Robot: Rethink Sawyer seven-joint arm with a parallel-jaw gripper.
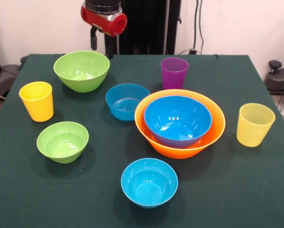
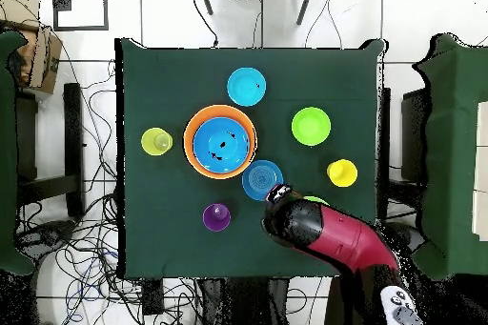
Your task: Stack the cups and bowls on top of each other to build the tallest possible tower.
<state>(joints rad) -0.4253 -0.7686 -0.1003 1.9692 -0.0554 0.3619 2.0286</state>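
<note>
Currently, jaws: wide open; the red and black arm's gripper point(image 1: 99, 42) hangs above the worktop's far edge, holding nothing that I can see.
Tower: glossy large blue plastic bowl point(image 1: 178, 120) nested inside the largest orange bowl point(image 1: 180, 145), mid-worktop.
Loose bowls: medium green bowl point(image 1: 82, 70) just below the arm; small green bowl point(image 1: 63, 141); two small blue bowls point(image 1: 127, 101) point(image 1: 149, 182).
Cups: opaque yellow tapered tumbler point(image 1: 36, 100), ribbed translucent pale yellow tumbler point(image 1: 254, 124), purple tumbler point(image 1: 174, 72), all upright.
Worktop: dark green cloth point(image 1: 237, 190).
</note>
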